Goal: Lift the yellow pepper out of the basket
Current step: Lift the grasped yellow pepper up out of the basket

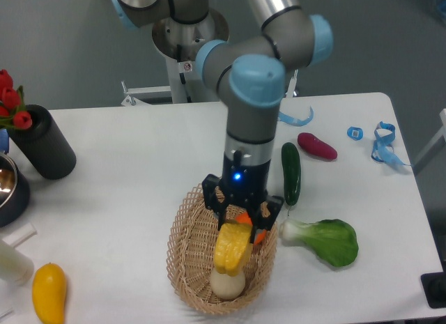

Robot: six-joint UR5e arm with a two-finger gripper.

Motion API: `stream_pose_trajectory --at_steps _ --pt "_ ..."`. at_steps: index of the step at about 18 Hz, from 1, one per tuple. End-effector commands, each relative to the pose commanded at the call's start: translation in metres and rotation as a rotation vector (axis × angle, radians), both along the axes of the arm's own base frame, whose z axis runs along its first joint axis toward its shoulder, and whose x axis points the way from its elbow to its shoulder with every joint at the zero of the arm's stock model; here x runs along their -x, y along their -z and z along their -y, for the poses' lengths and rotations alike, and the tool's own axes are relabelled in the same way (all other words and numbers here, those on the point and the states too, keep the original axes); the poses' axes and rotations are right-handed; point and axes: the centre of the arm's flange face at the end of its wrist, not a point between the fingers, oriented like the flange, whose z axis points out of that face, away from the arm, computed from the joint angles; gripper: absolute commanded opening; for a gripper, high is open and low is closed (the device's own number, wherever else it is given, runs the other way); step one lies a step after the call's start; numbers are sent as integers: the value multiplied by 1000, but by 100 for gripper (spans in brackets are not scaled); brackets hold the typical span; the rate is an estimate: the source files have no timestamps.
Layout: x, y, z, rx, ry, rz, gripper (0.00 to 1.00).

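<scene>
The yellow pepper (233, 247) is blocky and ridged and sits between my gripper's fingers, over the middle of the oval wicker basket (188, 258). My gripper (239, 225) points down at a slant into the basket and is shut on the pepper's upper part. I cannot tell whether the pepper still rests on the basket's contents or hangs just above them. A pale round item (228, 284) lies just below the pepper in the basket. A bit of an orange item (245, 219) shows behind the gripper fingers.
A green cucumber (290, 172), a dark red item (317, 145) and a bok choy (327, 240) lie right of the basket. A smooth yellow fruit (49, 292) lies front left. A black cylinder with red tulips (42, 146) and a metal bowl (10, 188) stand left.
</scene>
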Motion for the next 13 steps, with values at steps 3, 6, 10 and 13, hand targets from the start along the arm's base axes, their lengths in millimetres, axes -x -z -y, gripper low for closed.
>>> stream_pose_trajectory --at_steps 3,6,10,13 --pt "9 -11 12 -55 -1 20 27" --pt "7 -17 14 -60 -1 12 27" --pt "9 -23 23 -66 -12 6 27" --pt "10 -27 25 -70 -16 1 27"
